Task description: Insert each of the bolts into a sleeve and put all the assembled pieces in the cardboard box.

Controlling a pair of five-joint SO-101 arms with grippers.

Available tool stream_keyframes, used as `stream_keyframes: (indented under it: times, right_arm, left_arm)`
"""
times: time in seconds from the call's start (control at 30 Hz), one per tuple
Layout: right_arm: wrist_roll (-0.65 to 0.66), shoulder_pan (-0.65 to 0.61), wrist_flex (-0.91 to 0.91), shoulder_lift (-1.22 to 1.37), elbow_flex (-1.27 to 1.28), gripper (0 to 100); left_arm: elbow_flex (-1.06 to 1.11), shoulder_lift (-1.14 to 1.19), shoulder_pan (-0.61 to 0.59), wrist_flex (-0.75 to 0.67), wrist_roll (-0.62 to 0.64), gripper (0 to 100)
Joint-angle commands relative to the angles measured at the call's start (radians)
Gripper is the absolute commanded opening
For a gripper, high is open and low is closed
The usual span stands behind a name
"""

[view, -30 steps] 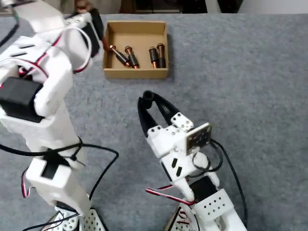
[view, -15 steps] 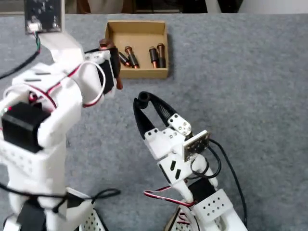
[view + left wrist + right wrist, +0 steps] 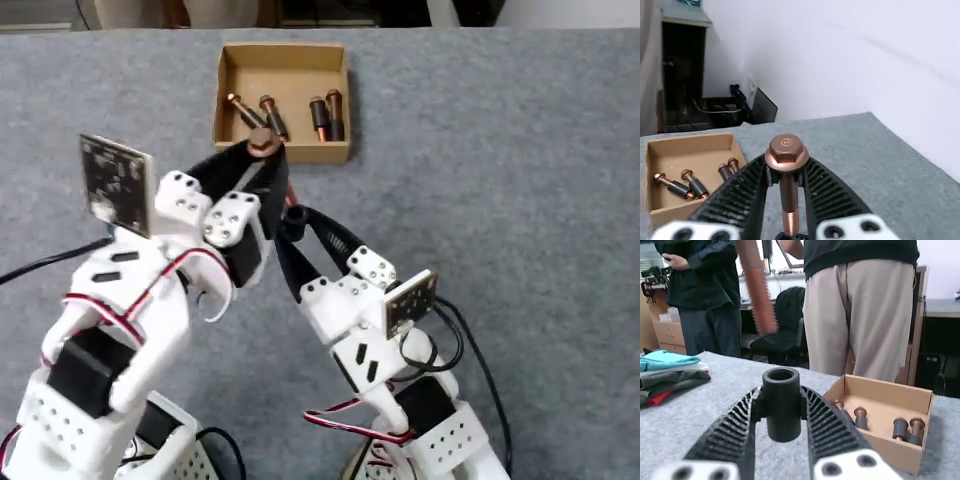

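My left gripper (image 3: 262,152) is shut on a copper bolt (image 3: 262,142), head up and shank hanging down; in its wrist view the bolt (image 3: 785,170) sits between the ribbed jaws. My right gripper (image 3: 295,222) is shut on a black sleeve (image 3: 293,220), held upright with its bore open at the top (image 3: 781,407). The bolt's threaded end (image 3: 758,290) hangs just above and slightly to one side of the sleeve. The cardboard box (image 3: 320,152) at the table's far side holds several assembled pieces (image 3: 270,118).
Grey cloth covers the table (image 3: 520,180), with free room to the right of the arms. The box (image 3: 690,142) (image 3: 890,452) stands just beyond both grippers. People stand behind the table's far edge, and folded clothes (image 3: 670,365) lie there.
The left arm has swung from the far left by the box to the middle, bringing the bolt over the sleeve. The right gripper has shifted slightly left with the sleeve.
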Motion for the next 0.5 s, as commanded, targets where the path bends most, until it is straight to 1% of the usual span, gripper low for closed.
stream_keyframes:
  times: [0.0, 0.13, 0.3, 0.47]
  right_arm:
    - [-0.008, -0.005, 0.006, -0.03, -0.004, 0.2]
    - [-0.008, -0.008, 0.006, -0.025, -0.004, 0.2]
    - [-0.008, -0.008, 0.006, -0.025, -0.004, 0.2]
    - [-0.006, -0.008, 0.006, -0.031, -0.004, 0.2]
  left_arm:
    - [0.005, -0.021, 0.025, -0.037, -0.012, 2]
    - [0.012, -0.004, 0.025, -0.034, -0.015, 2]
    - [0.015, -0.002, 0.025, -0.032, -0.072, 2]
    - [0.026, -0.001, 0.034, 0.038, -0.097, 2]
